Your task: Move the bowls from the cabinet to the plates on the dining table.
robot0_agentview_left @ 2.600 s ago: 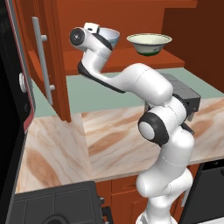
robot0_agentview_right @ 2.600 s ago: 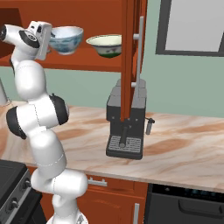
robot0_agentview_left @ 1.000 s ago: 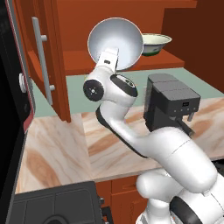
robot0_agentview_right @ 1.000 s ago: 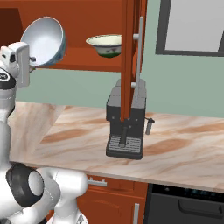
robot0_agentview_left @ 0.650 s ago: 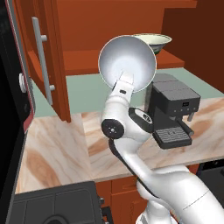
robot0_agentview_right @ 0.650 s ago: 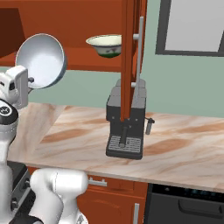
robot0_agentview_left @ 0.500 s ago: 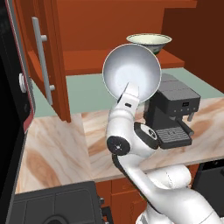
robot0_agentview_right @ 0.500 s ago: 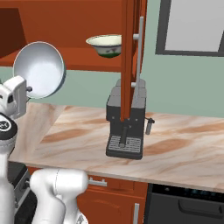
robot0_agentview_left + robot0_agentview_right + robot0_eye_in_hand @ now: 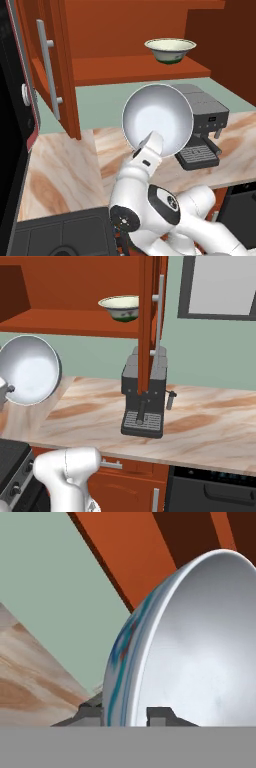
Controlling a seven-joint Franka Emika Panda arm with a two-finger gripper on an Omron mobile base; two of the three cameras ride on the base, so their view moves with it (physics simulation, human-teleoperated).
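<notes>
From the left base view I see the pale grey-blue round bowl (image 9: pixel 158 119) tipped on edge, its hollow facing the camera, held up in front of the black coffee machine (image 9: pixel 202 125) and above the beige marble-look counter (image 9: pixel 60 170). The white arm's gripper (image 9: pixel 148 148) meets the bowl at its lower rim. Behind it, the cream bowl with a green band (image 9: pixel 170 50) sits upright on the shelf of the open red-brown wooden wall cabinet (image 9: pixel 125 30), whose door (image 9: pixel 42 65) with a grey bar handle stands swung out at left.

From the right base view I have the grey-blue bowl (image 9: pixel 29 377) at the left edge, below the shelf and clear of it; the cream bowl (image 9: pixel 120 307) rests on the shelf near the cabinet's other door, above the coffee machine (image 9: pixel 145 398).

In the hand view, the gripper (image 9: pixel 125 714) is nearly closed, one finger on each side of the bowl's (image 9: pixel 195 647) rim, pinching it. The outer wall shows blue-green streaks.
</notes>
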